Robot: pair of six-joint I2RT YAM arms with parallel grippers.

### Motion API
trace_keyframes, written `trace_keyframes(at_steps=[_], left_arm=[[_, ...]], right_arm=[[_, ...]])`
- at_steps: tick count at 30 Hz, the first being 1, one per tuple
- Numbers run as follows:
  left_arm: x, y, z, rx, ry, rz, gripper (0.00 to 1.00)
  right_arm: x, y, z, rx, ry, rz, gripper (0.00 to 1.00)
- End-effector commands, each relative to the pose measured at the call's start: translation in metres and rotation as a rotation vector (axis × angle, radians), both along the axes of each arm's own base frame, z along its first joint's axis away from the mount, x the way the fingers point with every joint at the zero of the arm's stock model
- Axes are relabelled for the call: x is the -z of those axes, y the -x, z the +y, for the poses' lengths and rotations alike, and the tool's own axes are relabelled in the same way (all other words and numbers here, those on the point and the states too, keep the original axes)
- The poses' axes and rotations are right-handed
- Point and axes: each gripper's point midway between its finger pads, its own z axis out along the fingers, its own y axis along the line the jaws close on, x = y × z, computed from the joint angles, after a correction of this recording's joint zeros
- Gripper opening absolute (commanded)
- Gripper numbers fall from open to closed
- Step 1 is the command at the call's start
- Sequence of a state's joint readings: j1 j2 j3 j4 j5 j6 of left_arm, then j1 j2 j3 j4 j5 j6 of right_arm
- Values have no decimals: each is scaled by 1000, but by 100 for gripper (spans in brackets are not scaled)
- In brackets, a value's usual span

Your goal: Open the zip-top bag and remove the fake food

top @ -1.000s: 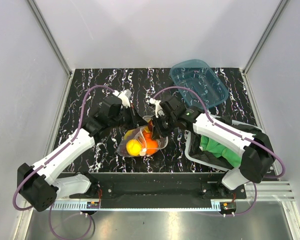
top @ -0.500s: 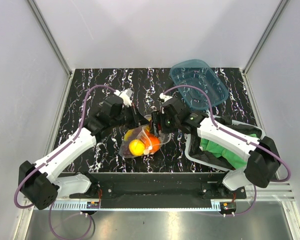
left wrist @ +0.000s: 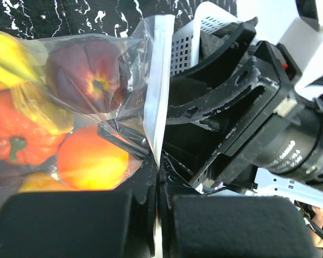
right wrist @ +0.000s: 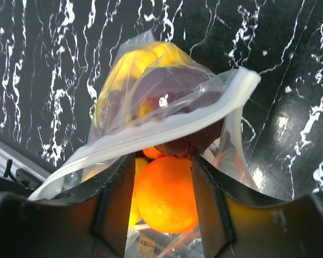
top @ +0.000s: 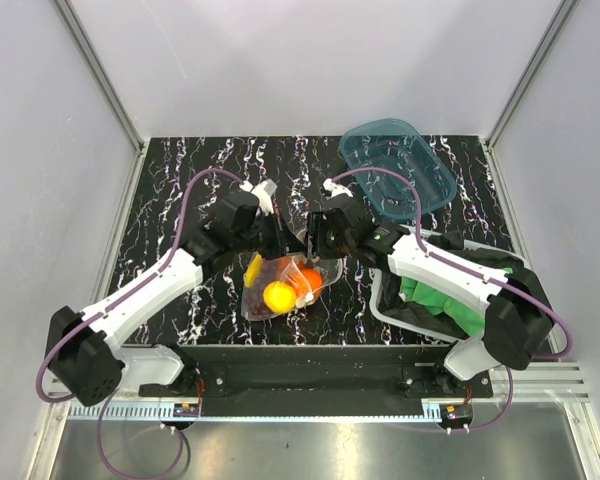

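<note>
1. Your left gripper [left wrist: 156,180] has its two fingers pressed together on the white top strip of the bag [top: 285,285], pinching that edge.
2. Your right gripper [right wrist: 162,166] has its fingers standing well apart. The bag's pale top strip runs slantwise across just ahead of the tips. You cannot tell from these views whether either finger presses on the plastic.
3. The two grippers meet nose to nose over the middle of the black marbled table [top: 180,190], left one on the left, right one on the right, very close together.
4. The bag sits between and just nearer to you than the two grippers, its top edge up at the fingers. The pictures do not show whether its bottom rests on the table.
5. The toy fruit [left wrist: 91,161] is all inside the bag: a yellow banana [left wrist: 5,56], a dark red round fruit [left wrist: 89,75], a red pepper [left wrist: 16,134] and an orange ball, packed against each other.
6. A blue tub [top: 398,168] lies at the far right of the table, well apart from the bag.
7. A white basket [top: 385,305] with a green cloth [top: 442,300] in it sits at the near right, under your right arm.
</note>
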State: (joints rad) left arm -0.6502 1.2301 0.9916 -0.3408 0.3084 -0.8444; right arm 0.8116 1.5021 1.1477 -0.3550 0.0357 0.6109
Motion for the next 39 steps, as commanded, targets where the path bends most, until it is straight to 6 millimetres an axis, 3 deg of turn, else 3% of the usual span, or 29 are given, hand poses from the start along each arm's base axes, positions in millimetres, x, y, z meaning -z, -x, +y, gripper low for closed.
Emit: trace_keyframes(at_steps=[1, 3, 7, 14, 19, 21, 26, 29, 32, 36, 39], left_arm=[[-31, -23, -21, 27, 57, -108, 0], [-30, -29, -25, 27, 46, -110, 0], [-22, -37, -30, 19, 36, -94, 0], [-12, -44, -43, 61, 31, -73, 0], [3, -49, -50, 59, 36, -40, 0], [2, -50, -52, 64, 43, -39, 0], [4, -46, -51, 65, 44, -29, 0], [9, -41, -50, 67, 40, -12, 0], [11, -37, -50, 66, 41, -4, 0], [9, -30, -52, 74, 41, -13, 0], [7, -27, -52, 76, 42, -17, 0]], right_arm=[[-1, -3, 13, -12, -73, -38, 54], [5, -8, 12, -8, -73, -67, 62], [20, -14, 13, -13, -129, 16, 66], [39, 24, 8, -173, -123, 98, 76], [68, 45, 5, -215, -119, 191, 82], [78, 41, -3, -169, -83, 185, 86], [67, 12, -13, -44, -47, 84, 97], [60, 1, -11, 3, -85, 64, 98], [53, -3, -6, 15, -128, 36, 96], [44, -16, 0, 15, -164, -37, 83], [46, -18, 4, -11, -159, -55, 86]])
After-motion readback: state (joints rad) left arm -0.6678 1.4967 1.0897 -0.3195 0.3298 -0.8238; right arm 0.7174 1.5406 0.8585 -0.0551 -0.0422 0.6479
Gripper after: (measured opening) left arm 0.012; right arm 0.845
